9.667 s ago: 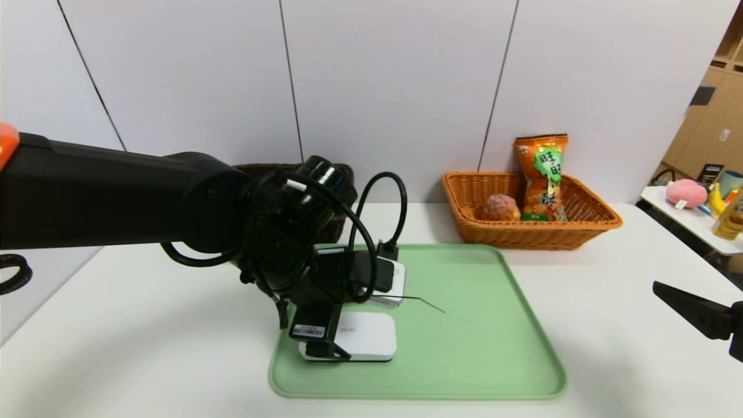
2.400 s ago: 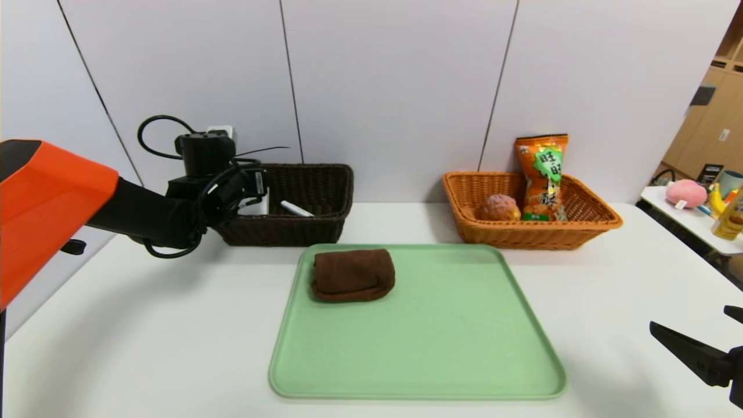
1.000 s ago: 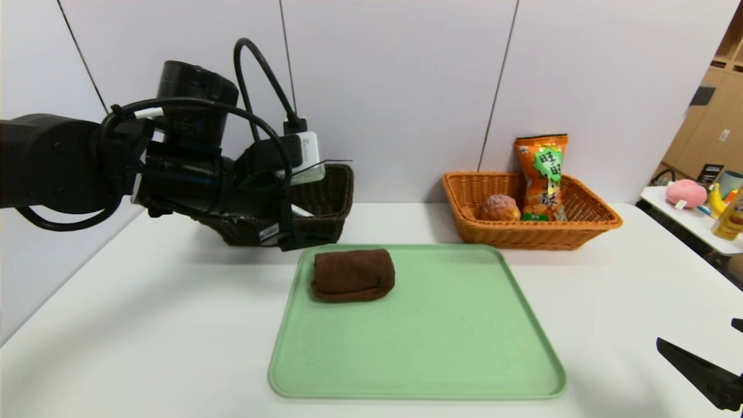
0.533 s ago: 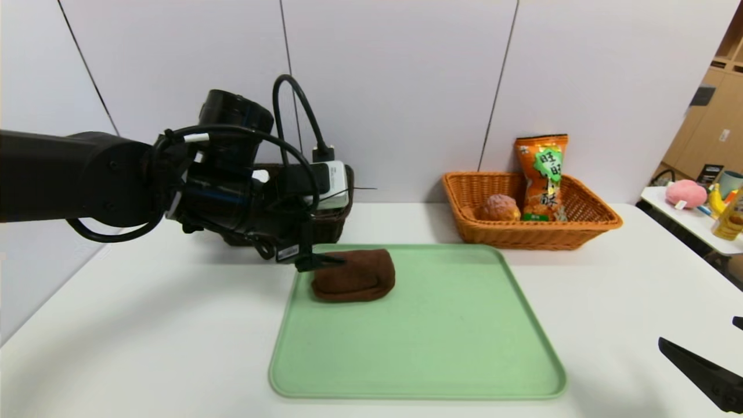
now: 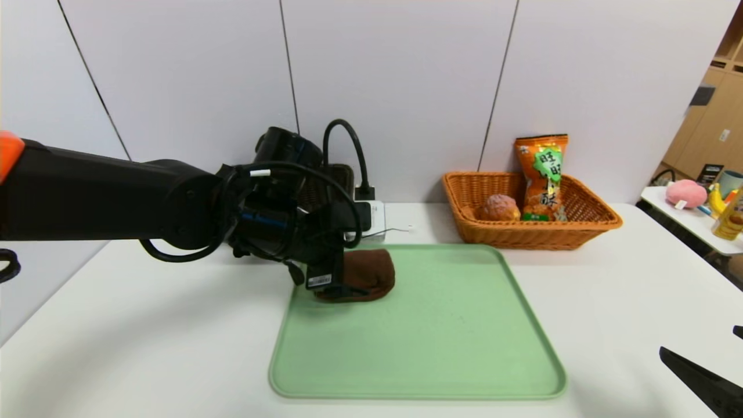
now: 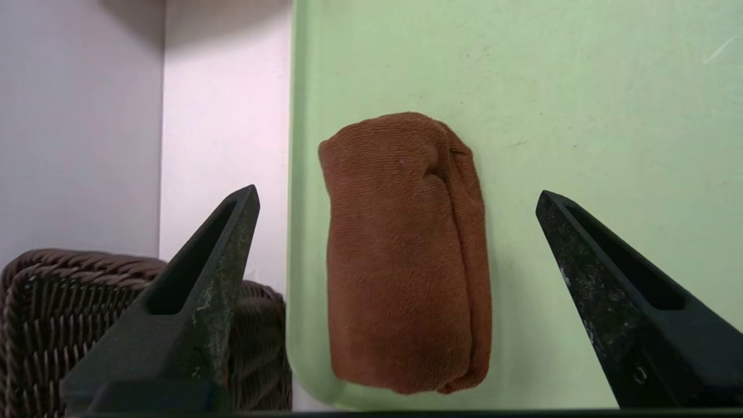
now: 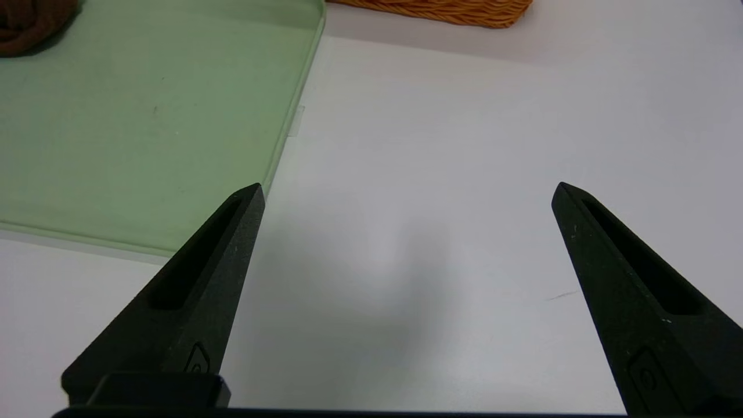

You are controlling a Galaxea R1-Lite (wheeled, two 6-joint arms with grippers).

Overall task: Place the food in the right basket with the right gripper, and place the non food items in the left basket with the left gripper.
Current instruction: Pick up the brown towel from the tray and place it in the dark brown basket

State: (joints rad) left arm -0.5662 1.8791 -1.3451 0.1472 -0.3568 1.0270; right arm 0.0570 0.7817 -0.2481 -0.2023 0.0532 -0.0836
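1. The folded dark brown towel (image 5: 364, 277) lay on the pale green rounded-corner plastic tray (image 5: 453, 342), near the tray's far left corner, on the white tabletop (image 5: 145, 342).
2. The left gripper (image 6: 396, 197), black and mounted on the black arm with the orange casing, hung over the towel's left end with its two pointed fingers (image 6: 197, 290) spread wide and holding nothing.
3. In the left wrist view the towel sat in the gap between the two fingers, closer to neither tip by much and touching neither; one finger stood over the tabletop and tray edge, the other over bare tray.
4. In the head view the gripper's body hid the towel's left part, and the fingertips could not be made out clearly there.
5. The dark brown woven wicker rectangular basket (image 5: 325, 186) stood behind the left arm, mostly hidden; its contents were not visible.
6. The light orange-tan woven wicker basket (image 5: 586, 223) stood at the far right of the tray and held the orange snack bag with a green label (image 5: 543, 177), upright, and the small round golden-brown bun (image 5: 498, 207) beside it.
7. The right gripper (image 7: 406, 191), black with pointed fingers, was parked over bare tabletop near the tray's right edge, its fingers wide apart and empty.
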